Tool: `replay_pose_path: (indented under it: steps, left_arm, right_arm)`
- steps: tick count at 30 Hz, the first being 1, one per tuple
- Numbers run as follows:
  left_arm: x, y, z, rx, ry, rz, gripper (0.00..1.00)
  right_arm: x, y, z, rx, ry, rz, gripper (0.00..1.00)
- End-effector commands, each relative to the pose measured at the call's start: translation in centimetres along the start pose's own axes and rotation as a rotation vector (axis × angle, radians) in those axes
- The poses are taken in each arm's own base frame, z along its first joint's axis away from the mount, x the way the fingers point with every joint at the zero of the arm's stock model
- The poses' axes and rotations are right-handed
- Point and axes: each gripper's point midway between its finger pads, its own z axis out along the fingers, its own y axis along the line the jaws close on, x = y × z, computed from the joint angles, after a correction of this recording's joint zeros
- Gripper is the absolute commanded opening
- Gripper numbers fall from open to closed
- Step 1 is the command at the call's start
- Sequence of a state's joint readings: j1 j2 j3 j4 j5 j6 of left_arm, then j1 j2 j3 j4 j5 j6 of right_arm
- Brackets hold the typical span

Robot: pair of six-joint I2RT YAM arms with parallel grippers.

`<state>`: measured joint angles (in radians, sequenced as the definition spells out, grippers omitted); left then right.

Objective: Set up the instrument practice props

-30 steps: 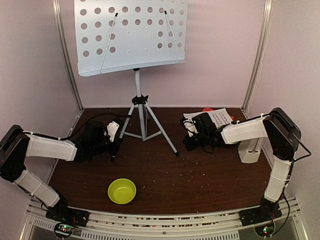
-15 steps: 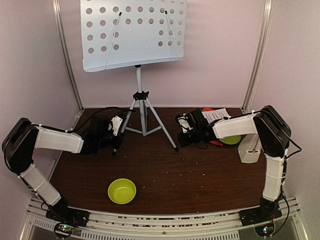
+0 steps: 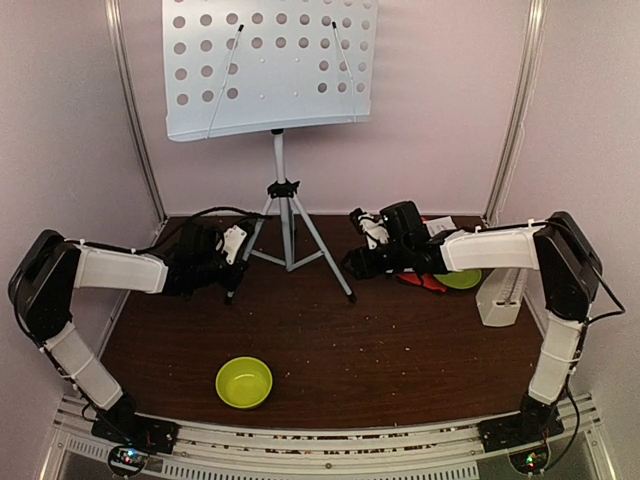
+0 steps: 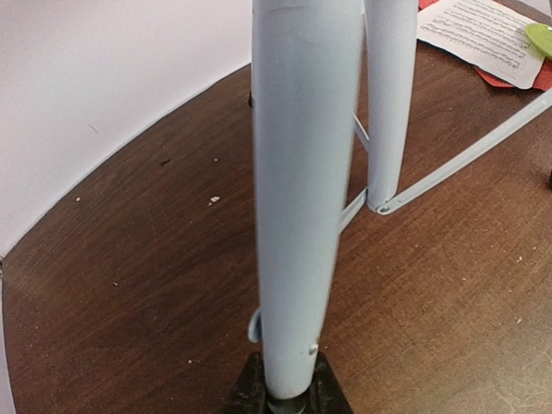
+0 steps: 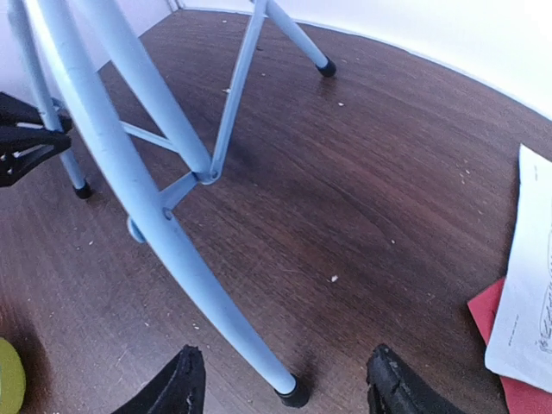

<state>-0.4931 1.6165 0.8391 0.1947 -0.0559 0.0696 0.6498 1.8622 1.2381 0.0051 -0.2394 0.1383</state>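
Note:
The music stand's pale perforated desk (image 3: 268,70) rises on grey tripod legs (image 3: 285,235) at the back of the table. My left gripper (image 3: 231,275) is shut on the left leg (image 4: 297,216), low down near its foot; its jaws (image 4: 289,398) press on both sides of the tube. My right gripper (image 3: 352,264) is open by the right leg, and in the right wrist view that leg's black foot (image 5: 295,395) stands between its spread fingertips (image 5: 177,388), touching neither. White and red sheet-music pages (image 3: 441,229) lie behind the right arm. The cream metronome (image 3: 500,296) stands at the far right.
A lime-green bowl (image 3: 244,381) sits near the front edge, left of centre. A lime-green plate (image 3: 460,279) lies on the red page by the metronome. Metal frame posts (image 3: 135,110) and pink walls close in the back and sides.
My right gripper has opened by the right tripod leg after shifting left. The left arm has moved back with the left leg, and the stand's desk has shifted slightly right.

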Motion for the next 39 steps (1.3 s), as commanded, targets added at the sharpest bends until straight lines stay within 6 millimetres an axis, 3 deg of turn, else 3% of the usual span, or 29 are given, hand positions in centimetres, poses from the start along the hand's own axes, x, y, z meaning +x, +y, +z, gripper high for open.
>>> replay_pose_path:
  steps: [1,9,14,26,35,39]
  left_arm:
    - [-1.2,1.8,0.9,-0.003,-0.014,0.009,0.07]
    - [-1.6,1.5,1.3,0.027,-0.020,0.007,0.06]
    - [-2.0,1.8,1.4,0.017,-0.021,0.010,0.06]
    - [-2.7,1.4,1.1,0.051,-0.045,0.019,0.03]
    - [-2.8,0.6,-0.6,0.083,-0.095,-0.004,0.03]
    - [-2.6,-1.3,-1.5,0.169,-0.136,-0.038,0.03]
  right_arm:
    - [-2.2,2.5,0.9,-0.138,-0.041,-0.007,0.67]
    - [-3.0,4.6,3.6,-0.287,-0.052,0.017,0.67]
    - [-2.6,5.1,5.0,-0.327,-0.041,0.031,0.50]
    - [-1.0,7.6,2.3,-0.412,-0.072,0.008,0.01]
    - [1.3,8.8,-1.4,-0.399,-0.078,-0.007,0.00]
    - [4.3,9.5,-2.4,-0.384,-0.041,-0.018,0.00]
